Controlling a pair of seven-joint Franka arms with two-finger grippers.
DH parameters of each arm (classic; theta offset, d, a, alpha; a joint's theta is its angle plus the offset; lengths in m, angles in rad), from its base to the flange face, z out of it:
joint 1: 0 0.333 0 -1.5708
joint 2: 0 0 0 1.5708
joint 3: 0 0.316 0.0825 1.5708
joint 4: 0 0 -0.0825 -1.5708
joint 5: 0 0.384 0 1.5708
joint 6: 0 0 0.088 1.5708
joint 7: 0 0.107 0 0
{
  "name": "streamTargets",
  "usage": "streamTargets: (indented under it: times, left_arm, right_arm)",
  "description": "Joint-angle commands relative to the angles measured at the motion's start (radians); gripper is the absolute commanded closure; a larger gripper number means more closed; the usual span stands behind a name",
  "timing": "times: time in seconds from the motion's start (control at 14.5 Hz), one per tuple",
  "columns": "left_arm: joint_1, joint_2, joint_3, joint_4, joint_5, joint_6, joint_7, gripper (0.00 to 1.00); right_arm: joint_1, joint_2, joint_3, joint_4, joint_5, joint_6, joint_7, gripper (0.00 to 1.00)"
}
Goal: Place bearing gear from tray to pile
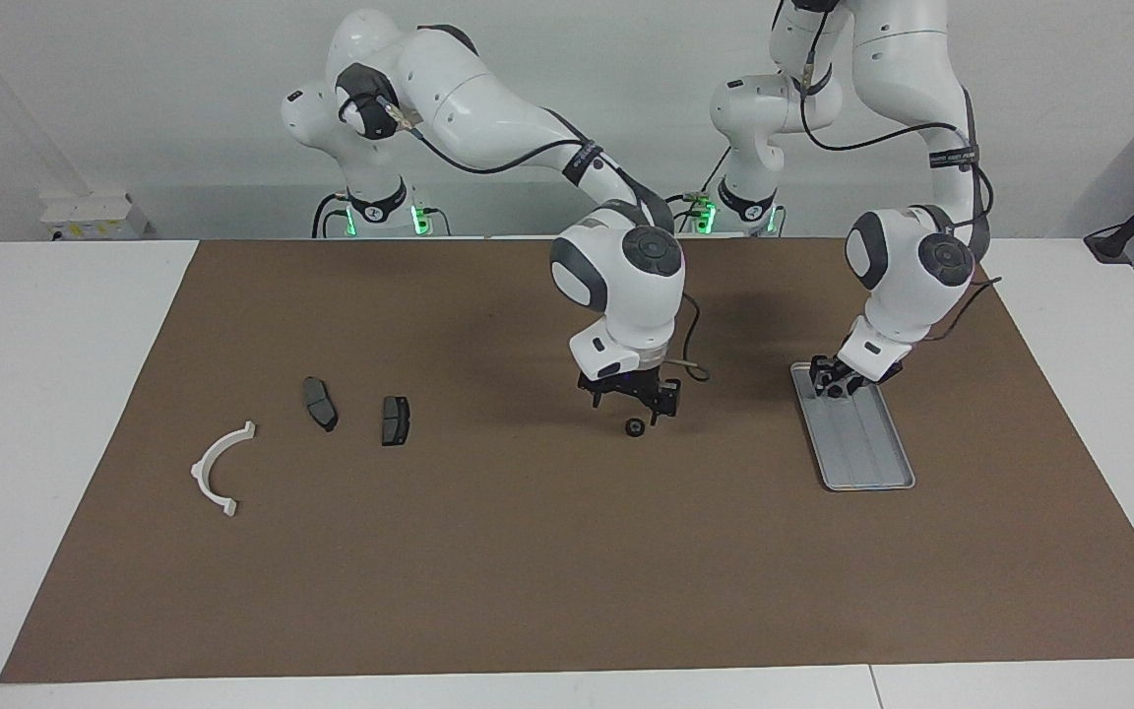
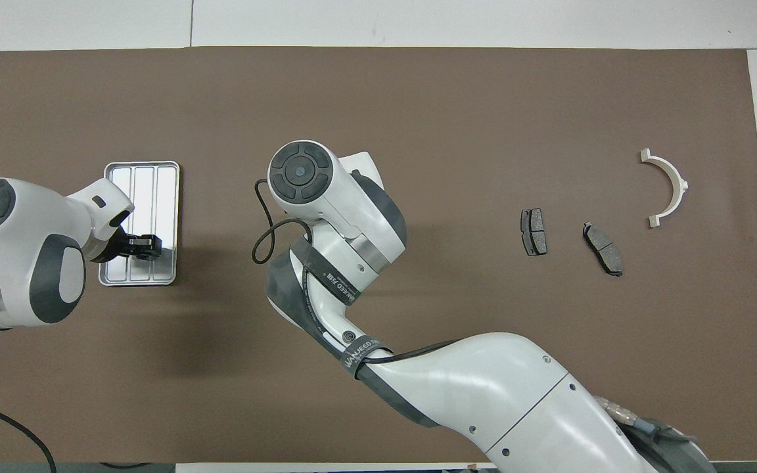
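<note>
mat (image 1: 528, 551): brown (white table (image 1: 65, 394)) | left gripper (image 1: 835, 384): closing | right gripper (image 1: 634, 406): spread

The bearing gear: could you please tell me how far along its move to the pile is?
Not begun: the bearing gear lies mid-mat, off the tray. In hand: the open right gripper hangs just over it; the left gripper is down at the tray. Left: carrying it to the pile.
</note>
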Motion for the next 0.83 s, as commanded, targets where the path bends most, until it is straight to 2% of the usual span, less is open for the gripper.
streamTargets:
  times: [0.0, 0.41, 0.55, 0.69, 0.76]
  left_arm:
    - [0.012, -0.007, -0.006, -0.027, 0.007, 0.036, 0.001, 0.49]
    - [0.012, -0.005, -0.006, -0.034, 0.007, 0.043, 0.001, 0.58]
    - [0.012, -0.007, -0.006, -0.043, 0.007, 0.045, 0.003, 0.70]
    - [0.012, -0.007, -0.005, -0.036, 0.007, 0.039, 0.003, 0.94]
    - [0.014, -0.005, -0.005, -0.024, 0.007, 0.025, 0.004, 1.00]
  right_arm:
    - [0.021, 0.071, 0.000, 0.092, -0.012, -0.023, 0.012, 0.00]
    - [0.021, 0.082, 0.003, 0.066, -0.005, -0.023, -0.044, 0.00]
    - [0.015, 0.082, 0.003, 0.058, -0.005, -0.020, -0.047, 0.00]
    - [0.009, 0.082, 0.008, 0.051, -0.002, -0.014, -0.077, 0.00]
    - [0.007, 0.081, 0.008, 0.044, 0.017, -0.001, -0.097, 0.00]
